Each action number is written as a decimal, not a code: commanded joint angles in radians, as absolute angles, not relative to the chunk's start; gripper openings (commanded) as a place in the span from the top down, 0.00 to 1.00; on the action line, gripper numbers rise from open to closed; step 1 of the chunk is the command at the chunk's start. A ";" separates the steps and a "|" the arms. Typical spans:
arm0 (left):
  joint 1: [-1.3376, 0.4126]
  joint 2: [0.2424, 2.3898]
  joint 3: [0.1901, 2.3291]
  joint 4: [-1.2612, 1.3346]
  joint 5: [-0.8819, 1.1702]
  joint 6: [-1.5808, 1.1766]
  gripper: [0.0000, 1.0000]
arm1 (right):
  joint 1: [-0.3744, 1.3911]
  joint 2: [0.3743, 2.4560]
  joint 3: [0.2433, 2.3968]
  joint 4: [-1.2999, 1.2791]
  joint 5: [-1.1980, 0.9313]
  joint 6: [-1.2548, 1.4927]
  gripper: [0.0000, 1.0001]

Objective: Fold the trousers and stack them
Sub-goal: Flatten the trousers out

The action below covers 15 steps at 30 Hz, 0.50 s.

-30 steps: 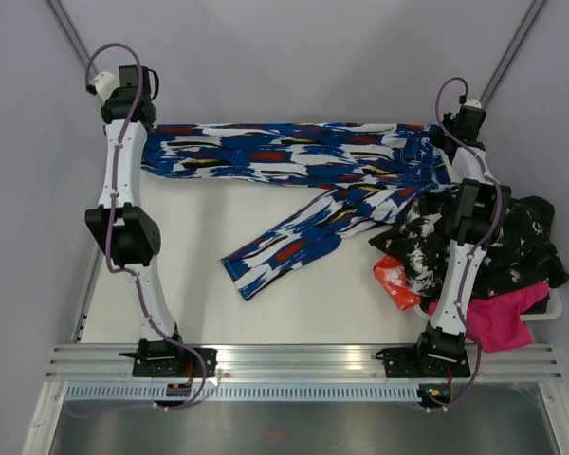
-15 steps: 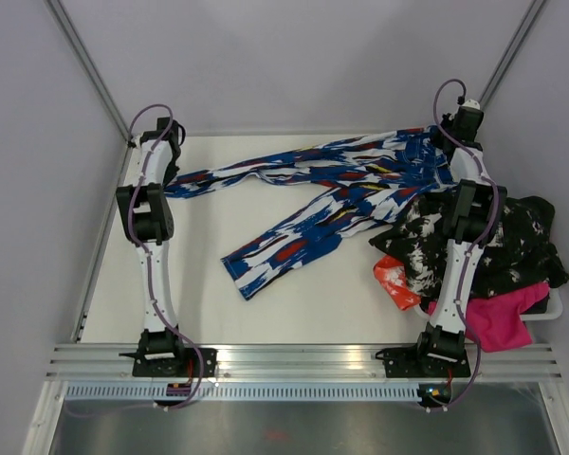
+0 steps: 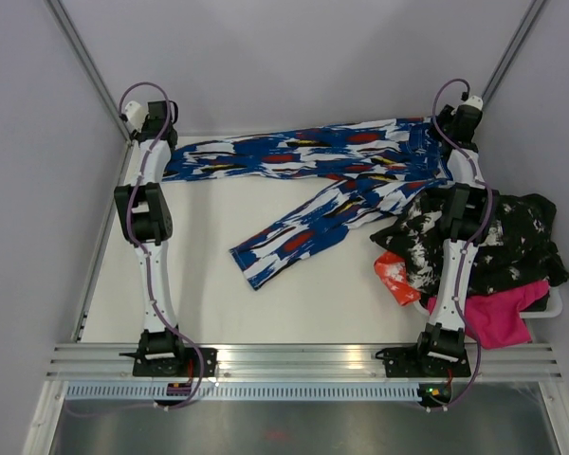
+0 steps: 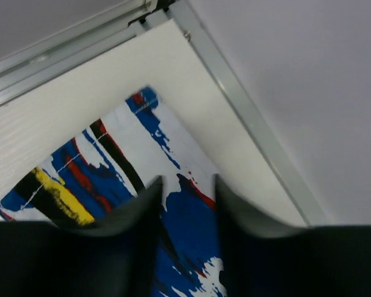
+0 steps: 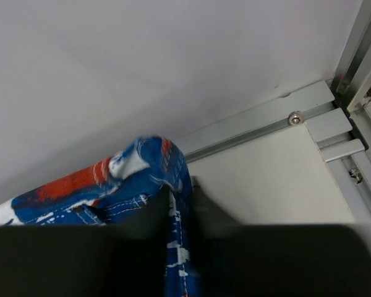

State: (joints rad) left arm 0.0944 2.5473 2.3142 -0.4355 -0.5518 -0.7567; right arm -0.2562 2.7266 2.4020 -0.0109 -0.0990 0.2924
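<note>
The trousers (image 3: 313, 152) lie along the back of the table, royal blue with white, red, black and yellow splashes. One leg runs flat from left to right, and the other slants toward the front (image 3: 266, 261). My left gripper (image 3: 159, 142) hangs over the left hem. In the left wrist view that gripper (image 4: 187, 189) is open, with the hem (image 4: 111, 173) flat on the table below. My right gripper (image 3: 448, 133) is at the waist end. In the right wrist view its jaws (image 5: 182, 189) stand slightly apart, and a raised fold of the waist (image 5: 136, 167) still lies between them.
A heap of clothes sits at the right: a black-and-white garment (image 3: 503, 237), an orange piece (image 3: 394, 280) and a pink one (image 3: 498, 322), on a white tray (image 3: 553, 305). Metal rails edge the table's back corners (image 5: 297, 114) (image 4: 247, 111), close to both grippers.
The left arm came down to the back left corner, and the long leg now lies flat along the back. Both grippers have opened from shut.
</note>
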 commanded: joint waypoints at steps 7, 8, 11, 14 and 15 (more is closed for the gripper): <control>0.075 2.387 2.303 -0.205 -0.462 -0.600 0.00 | -0.258 2.634 2.390 0.006 -0.141 0.270 0.02; 0.074 2.328 2.286 -0.219 -0.433 -0.606 0.00 | -0.258 2.607 2.360 -0.039 -0.150 0.255 0.02; 0.040 2.232 2.206 -0.337 -0.367 -0.601 0.00 | -0.255 2.482 2.297 -0.103 -0.175 0.181 0.02; -0.047 2.093 2.082 -0.536 -0.393 -0.632 0.00 | -0.252 2.369 2.244 -0.204 -0.132 0.155 0.02; -0.069 2.056 2.032 -0.579 -0.384 -0.688 0.00 | -0.252 2.326 2.231 -0.265 -0.112 0.163 0.02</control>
